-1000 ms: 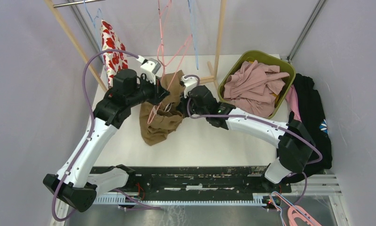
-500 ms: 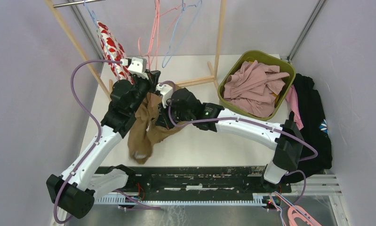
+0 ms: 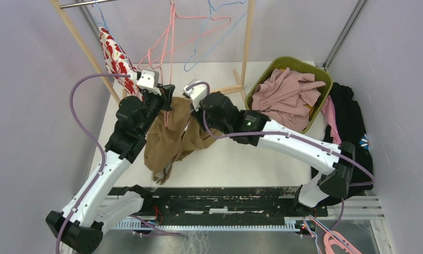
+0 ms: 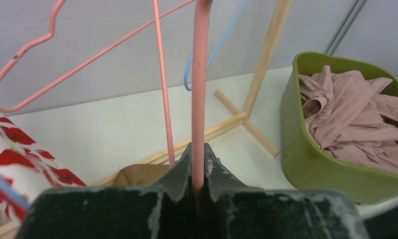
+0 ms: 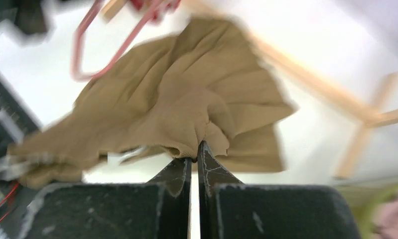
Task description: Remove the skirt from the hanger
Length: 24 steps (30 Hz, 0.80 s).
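The left gripper point(image 4: 199, 169) is clamped on the thick pink bar of the hanger point(image 4: 199, 84). In the left wrist view the bar rises straight from between the closed jaws to the top of the frame. The right gripper point(image 5: 194, 154) is pinched shut on a fold of the tan skirt point(image 5: 187, 109) at its bunched upper edge.

From above, the two grippers sit close together at upper centre, the left one just left of the right one. The skirt hangs from them, spreading toward the lower middle of the frame above the counter point(image 3: 241, 159). In the right wrist view a pink loop of the hanger lies at the skirt's upper left corner. Whether it passes through the cloth cannot be told, so I judge the skirt not yet free.

The move turns on opposite axes. The hanger's long axis runs up and away toward the wooden rack point(image 3: 246, 37), and the skirt trails down and toward the arms. The right arm, already holding cloth, is the one placed to draw it right, away from the hanger.

A green basket point(image 3: 266, 74) of pink clothes stands at right.
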{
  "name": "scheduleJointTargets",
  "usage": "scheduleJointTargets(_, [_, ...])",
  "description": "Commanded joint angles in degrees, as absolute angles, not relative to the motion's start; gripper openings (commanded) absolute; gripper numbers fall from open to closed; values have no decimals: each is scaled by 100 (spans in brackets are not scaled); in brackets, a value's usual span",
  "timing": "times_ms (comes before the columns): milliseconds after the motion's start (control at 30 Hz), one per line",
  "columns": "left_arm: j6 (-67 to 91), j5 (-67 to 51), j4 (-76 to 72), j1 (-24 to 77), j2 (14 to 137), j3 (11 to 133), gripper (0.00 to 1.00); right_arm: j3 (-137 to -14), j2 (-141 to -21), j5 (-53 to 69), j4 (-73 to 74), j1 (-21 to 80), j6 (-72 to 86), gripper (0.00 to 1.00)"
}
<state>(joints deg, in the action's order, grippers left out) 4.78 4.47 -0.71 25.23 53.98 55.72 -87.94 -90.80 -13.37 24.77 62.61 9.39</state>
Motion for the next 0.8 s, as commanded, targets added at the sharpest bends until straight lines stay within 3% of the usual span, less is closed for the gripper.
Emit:
scheduleJointTargets(0, [114,690,464,2544,4787,5489,3,-10122,-8392,-3149,2184,5895,-458,1])
scheduleJointTargets(433, [196,833,1194,2541,4236,5503,3,-14108,-9814,-3808,1181,3920,-2629,1])
scheduleJointTargets(767, [182,929,1497,2540,4155,5551,3,-14437,-9932,-3800,166,2450,-2868,1])
